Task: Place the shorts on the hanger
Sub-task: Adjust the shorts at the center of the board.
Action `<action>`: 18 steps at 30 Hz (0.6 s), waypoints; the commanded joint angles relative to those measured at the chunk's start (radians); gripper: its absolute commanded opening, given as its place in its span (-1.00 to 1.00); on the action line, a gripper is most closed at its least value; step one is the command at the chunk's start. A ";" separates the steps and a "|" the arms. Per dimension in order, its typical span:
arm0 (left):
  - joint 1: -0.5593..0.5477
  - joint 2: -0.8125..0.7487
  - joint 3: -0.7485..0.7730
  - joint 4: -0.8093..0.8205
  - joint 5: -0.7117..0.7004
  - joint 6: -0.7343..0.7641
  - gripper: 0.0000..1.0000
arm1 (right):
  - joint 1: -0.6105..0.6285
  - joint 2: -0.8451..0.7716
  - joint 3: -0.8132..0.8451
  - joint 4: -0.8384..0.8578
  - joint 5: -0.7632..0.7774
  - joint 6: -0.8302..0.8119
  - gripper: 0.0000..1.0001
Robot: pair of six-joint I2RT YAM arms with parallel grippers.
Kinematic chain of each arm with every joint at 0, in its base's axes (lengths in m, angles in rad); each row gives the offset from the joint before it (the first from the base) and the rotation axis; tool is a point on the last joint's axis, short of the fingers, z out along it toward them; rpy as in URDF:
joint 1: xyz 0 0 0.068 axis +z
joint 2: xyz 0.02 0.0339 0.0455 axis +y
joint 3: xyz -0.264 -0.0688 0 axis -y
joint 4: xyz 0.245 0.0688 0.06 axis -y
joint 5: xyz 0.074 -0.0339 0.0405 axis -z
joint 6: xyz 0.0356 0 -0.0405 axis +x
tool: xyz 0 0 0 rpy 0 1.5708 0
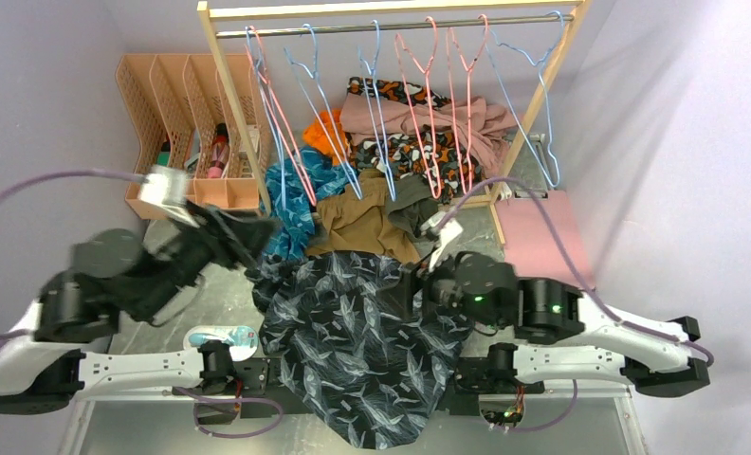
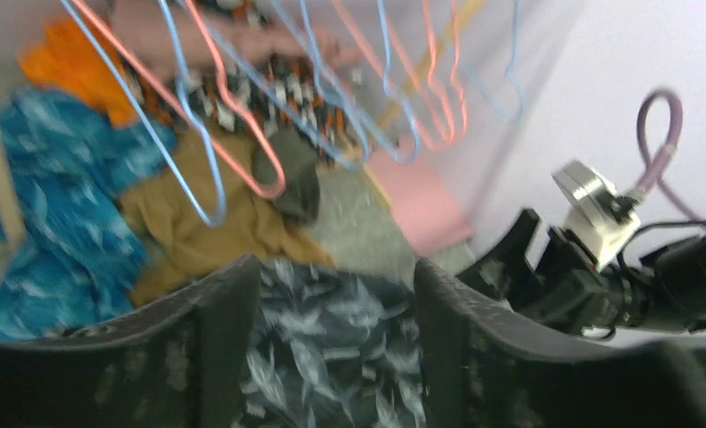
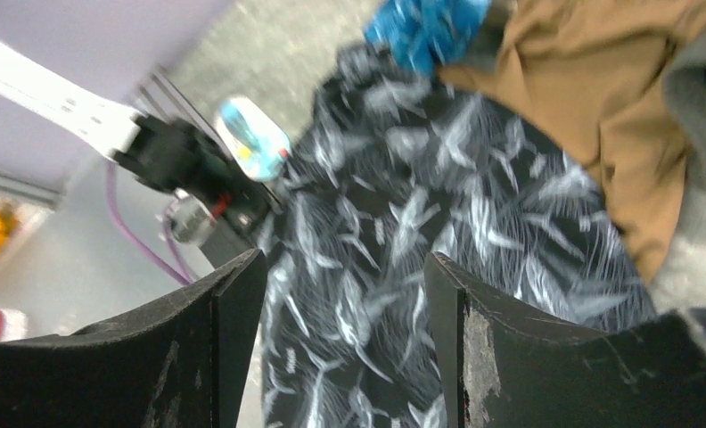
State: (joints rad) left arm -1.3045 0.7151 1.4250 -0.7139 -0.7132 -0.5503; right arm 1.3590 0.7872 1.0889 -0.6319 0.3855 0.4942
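The dark navy shorts [image 1: 353, 341] with a pale whale print lie spread on the table between my arms, hanging over the near edge. Several light-blue wire hangers [image 1: 542, 123] hang on the rail at the back. My left gripper [image 1: 256, 235] is open and empty, high above the shorts' far left edge. In the left wrist view [image 2: 336, 267] the shorts [image 2: 332, 348] show between its fingers. My right gripper [image 1: 415, 287] is open and empty high above the right part of the shorts. In the right wrist view [image 3: 345, 259] the shorts [image 3: 394, 232] fill the gap between its fingers.
A wooden rack [image 1: 222, 85] carries pink hangers [image 1: 429, 104] among the blue ones. Beneath it lie a teal garment [image 1: 291, 204], a brown garment [image 1: 357, 223] and other clothes. A peach file organiser [image 1: 177, 104] stands back left. A pink board [image 1: 538, 232] lies at the right.
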 commanded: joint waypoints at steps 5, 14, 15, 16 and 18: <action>-0.002 0.041 -0.434 0.075 0.351 -0.185 0.65 | 0.002 0.053 -0.224 -0.041 0.129 0.204 0.39; -0.002 0.117 -0.630 0.244 0.371 -0.283 0.68 | -0.068 0.200 -0.261 -0.224 0.318 0.439 0.51; -0.002 0.122 -0.650 0.259 0.363 -0.296 0.68 | -0.098 0.218 -0.268 -0.218 0.311 0.431 0.52; -0.002 0.126 -0.665 0.274 0.357 -0.308 0.68 | -0.149 0.224 -0.282 -0.201 0.292 0.413 0.53; -0.002 0.130 -0.697 0.313 0.354 -0.329 0.69 | -0.237 0.217 -0.317 -0.161 0.233 0.370 0.55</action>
State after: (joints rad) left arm -1.3045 0.8364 0.7765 -0.5251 -0.3614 -0.8143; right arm 1.2449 1.0046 0.8230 -0.8036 0.6296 0.8604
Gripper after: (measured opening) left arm 0.841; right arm 0.767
